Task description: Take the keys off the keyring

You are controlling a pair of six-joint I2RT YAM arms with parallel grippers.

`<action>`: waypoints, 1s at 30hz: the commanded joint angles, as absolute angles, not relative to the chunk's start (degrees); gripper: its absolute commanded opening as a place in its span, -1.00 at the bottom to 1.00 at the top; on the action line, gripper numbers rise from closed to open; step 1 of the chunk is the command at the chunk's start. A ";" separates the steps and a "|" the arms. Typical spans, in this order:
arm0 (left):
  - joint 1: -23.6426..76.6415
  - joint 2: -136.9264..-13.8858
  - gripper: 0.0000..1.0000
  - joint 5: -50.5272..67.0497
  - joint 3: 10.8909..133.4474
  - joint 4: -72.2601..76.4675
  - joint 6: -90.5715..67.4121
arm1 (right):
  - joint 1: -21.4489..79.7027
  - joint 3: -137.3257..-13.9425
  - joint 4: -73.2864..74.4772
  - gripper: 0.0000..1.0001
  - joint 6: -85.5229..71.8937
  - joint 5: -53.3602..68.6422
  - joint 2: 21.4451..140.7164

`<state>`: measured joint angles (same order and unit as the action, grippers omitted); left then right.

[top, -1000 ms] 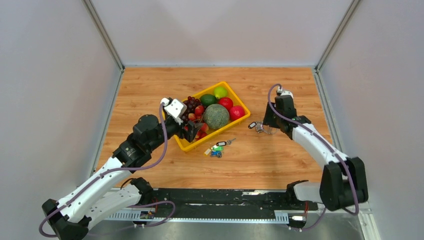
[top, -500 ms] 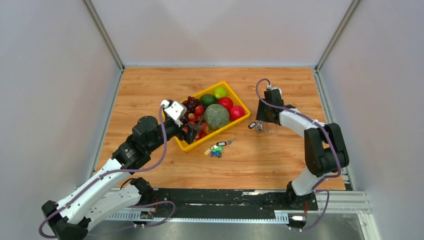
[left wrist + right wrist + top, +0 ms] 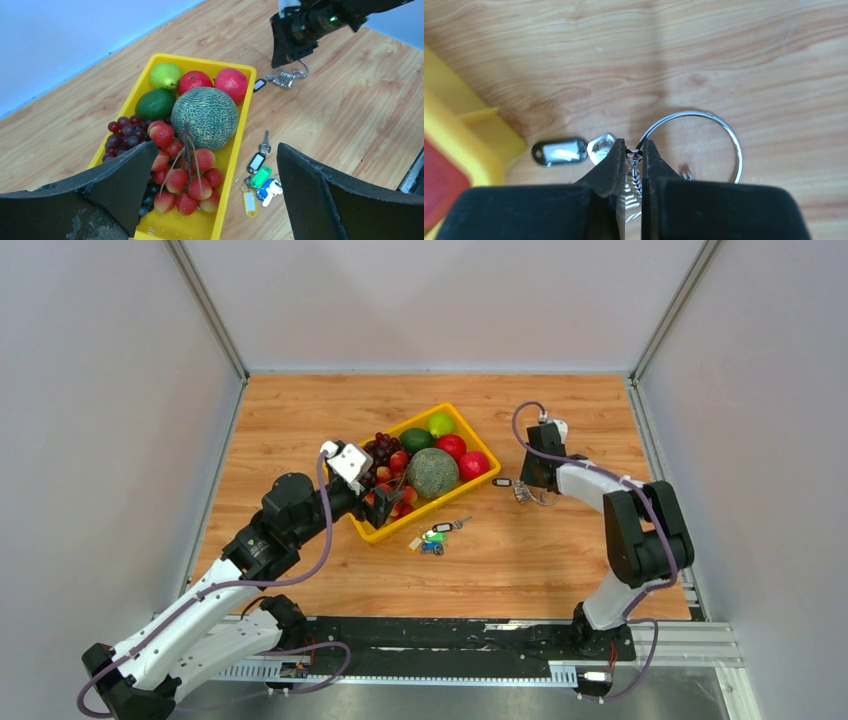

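The right gripper (image 3: 630, 151) pinches the keys (image 3: 286, 79) at the keyring (image 3: 689, 113), while the left gripper (image 3: 216, 150) hangs wide open.

Left gripper (image 3: 383, 502) spread wide, arm outstretched; right gripper (image 3: 630, 151) pinched on keys (image 3: 632, 184), elbow raised

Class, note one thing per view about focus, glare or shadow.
Right wrist: the thin silvery wire keyring glints white on its upper arc; the right gripper fills the foreground, black. Left wrist: netted green melon sharp, left gripper dark, scuffed. Top external: even light.
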<state>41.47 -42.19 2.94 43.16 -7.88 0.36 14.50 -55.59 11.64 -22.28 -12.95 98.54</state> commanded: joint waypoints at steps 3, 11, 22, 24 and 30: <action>41.17 -41.75 1.00 3.51 42.89 -6.94 1.39 | 14.67 -51.57 8.44 -1.00 -19.58 -6.91 80.17; 41.19 -41.97 1.00 5.20 42.77 -6.59 1.20 | 14.63 -48.21 8.45 -1.00 -16.10 10.98 60.97; 41.18 -42.29 1.00 20.33 40.19 -0.76 0.34 | 15.23 -56.29 7.44 -1.00 -22.28 39.31 53.99; 41.18 -42.31 1.00 22.19 39.39 1.73 0.35 | 16.24 -57.86 6.12 -1.00 -24.34 40.52 54.05; 41.19 -42.37 1.00 21.11 38.86 3.28 -1.92 | 19.11 -62.78 3.08 -1.00 -28.17 42.42 55.25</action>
<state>41.47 -42.54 19.05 38.87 -1.41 -0.38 17.58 -57.89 8.95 -23.38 37.58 54.81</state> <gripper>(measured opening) 1.000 0.077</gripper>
